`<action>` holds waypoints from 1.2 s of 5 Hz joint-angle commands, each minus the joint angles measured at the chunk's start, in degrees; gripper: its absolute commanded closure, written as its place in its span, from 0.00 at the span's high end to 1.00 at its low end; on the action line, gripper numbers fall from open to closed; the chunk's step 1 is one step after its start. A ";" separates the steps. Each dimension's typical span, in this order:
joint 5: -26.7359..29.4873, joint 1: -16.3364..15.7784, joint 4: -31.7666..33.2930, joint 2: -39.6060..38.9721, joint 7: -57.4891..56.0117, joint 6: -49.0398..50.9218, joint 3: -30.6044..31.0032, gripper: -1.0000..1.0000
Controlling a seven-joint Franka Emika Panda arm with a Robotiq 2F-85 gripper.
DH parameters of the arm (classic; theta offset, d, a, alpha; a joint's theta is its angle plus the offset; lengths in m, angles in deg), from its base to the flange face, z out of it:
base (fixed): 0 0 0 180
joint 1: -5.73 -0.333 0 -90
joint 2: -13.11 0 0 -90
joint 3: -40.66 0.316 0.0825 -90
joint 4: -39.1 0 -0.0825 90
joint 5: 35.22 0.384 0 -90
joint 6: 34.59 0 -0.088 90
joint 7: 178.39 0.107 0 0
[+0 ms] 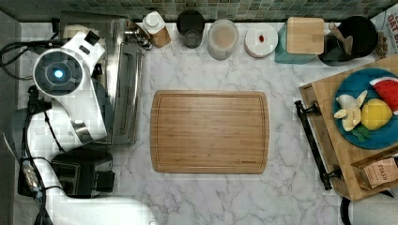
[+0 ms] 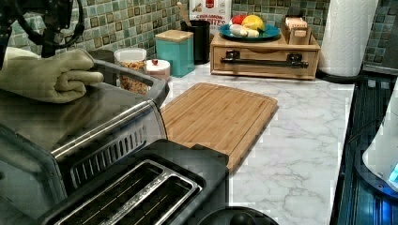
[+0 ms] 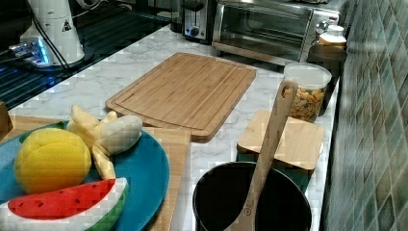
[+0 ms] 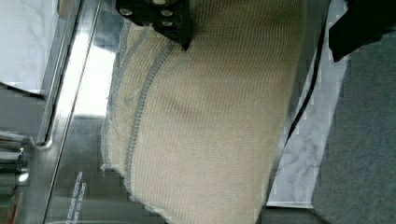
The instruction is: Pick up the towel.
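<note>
Top view: the arm point(image 1: 65, 89) hangs over the oven point(image 1: 124, 89) at the top view's left; a board point(image 1: 210, 132) lies mid-surface point(image 1: 286, 154); a toaster point(image 1: 77, 176) sits below the oven.
Left view: the towel point(image 2: 47, 75), folded, lies on the oven's point(image 2: 89, 117) steel top at the left view's left, dark arm parts just above it; the toaster point(image 2: 141, 192) stands in front.
Right view: the oven point(image 3: 274, 29) stands at the far end, behind the board point(image 3: 185, 91).
Wrist view: the towel point(image 4: 210, 126) lies on the oven top point(image 4: 74, 140); one dark finger point(image 4: 163, 18) of the tool touches its edge.
Tool state: spread.
</note>
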 commanded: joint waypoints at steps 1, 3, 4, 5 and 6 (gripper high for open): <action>-11.55 -2.65 -15.29 -5.26 9.01 7.54 -4.52 1.00; -9.89 -0.42 -15.36 -5.67 11.00 10.00 -4.72 0.00; -7.91 0.85 -14.23 -4.75 10.07 10.58 -4.32 0.00; -5.24 2.97 -11.89 -2.42 7.67 11.32 -3.53 0.00; -1.31 5.84 -4.81 3.71 5.20 8.09 -3.49 0.00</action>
